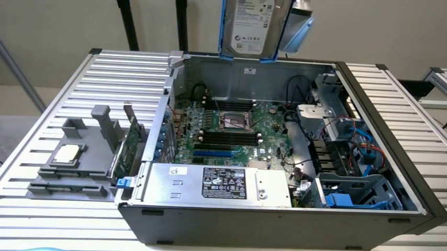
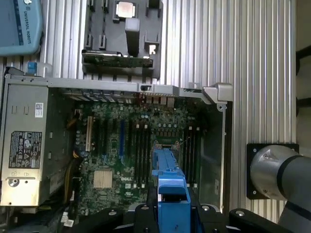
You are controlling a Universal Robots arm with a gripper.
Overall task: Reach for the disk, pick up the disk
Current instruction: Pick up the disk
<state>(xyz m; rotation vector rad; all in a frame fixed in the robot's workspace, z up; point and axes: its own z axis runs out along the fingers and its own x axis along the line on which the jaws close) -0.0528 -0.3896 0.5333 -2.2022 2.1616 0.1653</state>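
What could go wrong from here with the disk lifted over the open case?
1. The disk hangs directly above the open computer case; if the grip on its blue side rail slips, it would probably fall onto the motherboard and the CPU socket.
2. It hangs on edge, so a sideways swing might knock the case's rear wall.
3. Loose cables near the drive cage could snag it if it travels low.

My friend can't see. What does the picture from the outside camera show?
A silver disk with a white label and blue side rails hangs in the air above the back edge of an open computer case. Inside the case are a green motherboard and a silver box with a black label. A small square chip sits on a grey holder at the exterior view's left.
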